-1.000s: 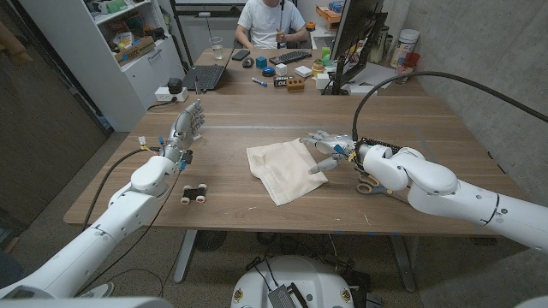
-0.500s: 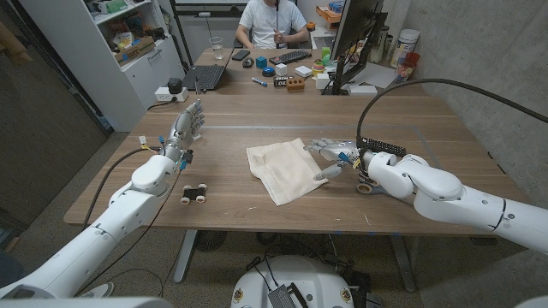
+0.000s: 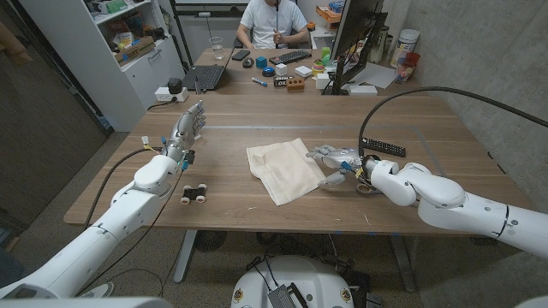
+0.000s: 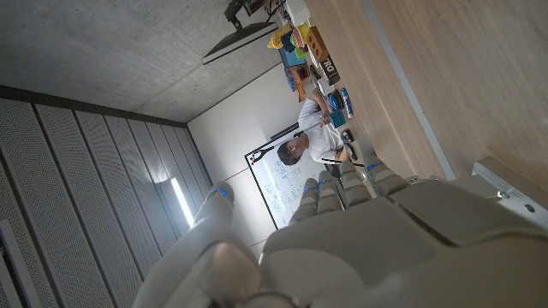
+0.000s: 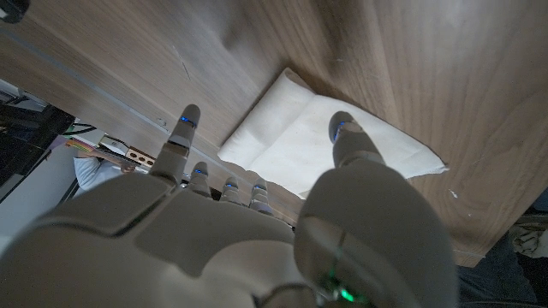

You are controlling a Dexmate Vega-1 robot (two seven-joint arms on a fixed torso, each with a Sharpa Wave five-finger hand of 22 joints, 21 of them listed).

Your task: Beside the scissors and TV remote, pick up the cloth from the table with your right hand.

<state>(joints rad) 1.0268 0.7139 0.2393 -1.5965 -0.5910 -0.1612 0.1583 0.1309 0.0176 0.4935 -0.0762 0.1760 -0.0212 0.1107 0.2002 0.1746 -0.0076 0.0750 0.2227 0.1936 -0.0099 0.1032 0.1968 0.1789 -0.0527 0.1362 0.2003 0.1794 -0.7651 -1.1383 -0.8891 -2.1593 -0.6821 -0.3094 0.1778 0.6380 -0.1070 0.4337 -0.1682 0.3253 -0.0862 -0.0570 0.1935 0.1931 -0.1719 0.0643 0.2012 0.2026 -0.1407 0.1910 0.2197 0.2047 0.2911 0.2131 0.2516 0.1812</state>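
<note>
Your right hand (image 3: 332, 163) is released, fingers spread, just beside the cloth (image 3: 282, 170); the remote (image 3: 383, 147) and scissors (image 3: 366, 186) lie behind it.

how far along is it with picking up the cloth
Early stage. Done: the right hand is at the right edge of the cloth, fingers spread, beside the TV remote. In hand: nothing; the cloth lies flat on the table. Left: closing on the cloth and lifting it. The left hand holds nothing.
</note>
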